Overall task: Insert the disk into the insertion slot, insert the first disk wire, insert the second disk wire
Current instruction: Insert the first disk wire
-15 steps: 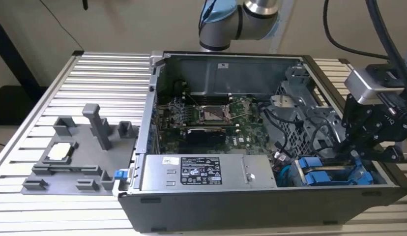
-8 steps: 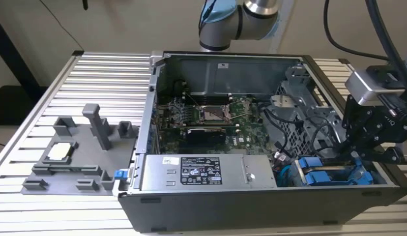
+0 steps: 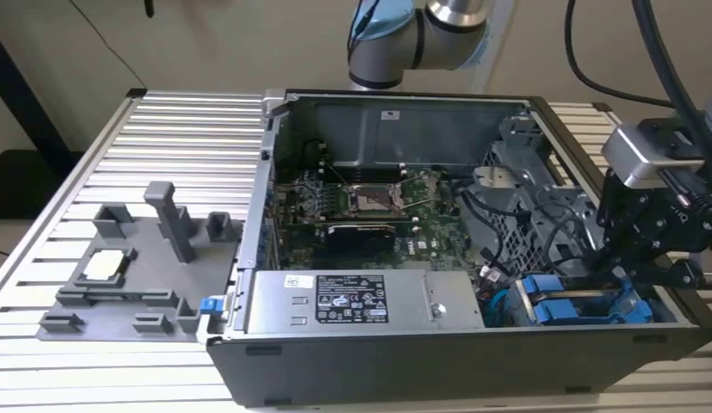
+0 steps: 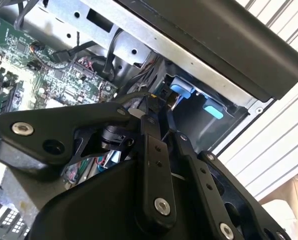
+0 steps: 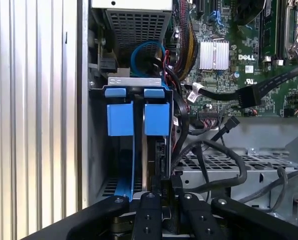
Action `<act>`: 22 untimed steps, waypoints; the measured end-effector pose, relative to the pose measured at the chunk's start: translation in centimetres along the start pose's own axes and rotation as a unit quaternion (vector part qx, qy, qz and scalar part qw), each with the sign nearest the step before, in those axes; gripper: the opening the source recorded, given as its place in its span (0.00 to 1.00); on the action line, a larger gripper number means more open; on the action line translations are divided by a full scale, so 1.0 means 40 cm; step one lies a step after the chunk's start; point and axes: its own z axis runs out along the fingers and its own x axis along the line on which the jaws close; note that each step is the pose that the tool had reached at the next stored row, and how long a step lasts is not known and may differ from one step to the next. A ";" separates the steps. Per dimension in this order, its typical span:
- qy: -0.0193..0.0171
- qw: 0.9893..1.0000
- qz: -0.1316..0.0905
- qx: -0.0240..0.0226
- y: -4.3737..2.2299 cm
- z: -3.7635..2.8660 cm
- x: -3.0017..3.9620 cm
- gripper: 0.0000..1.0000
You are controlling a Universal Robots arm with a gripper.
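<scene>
A power-supply box is lying in the open case; a grey fixture is sitting beside it

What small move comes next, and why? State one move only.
Probably an opening of the gripper: it sits right at the disk's end, lined up with it, and black cables crowd that side.

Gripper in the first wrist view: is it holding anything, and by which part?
Most likely something thin, between its finger pads. The black gripper is close by the silver-grey disk in its blue carrier, already slotted.
</scene>
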 end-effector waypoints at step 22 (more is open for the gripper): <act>0.000 1.000 0.000 0.000 0.002 -0.076 -0.005 0.27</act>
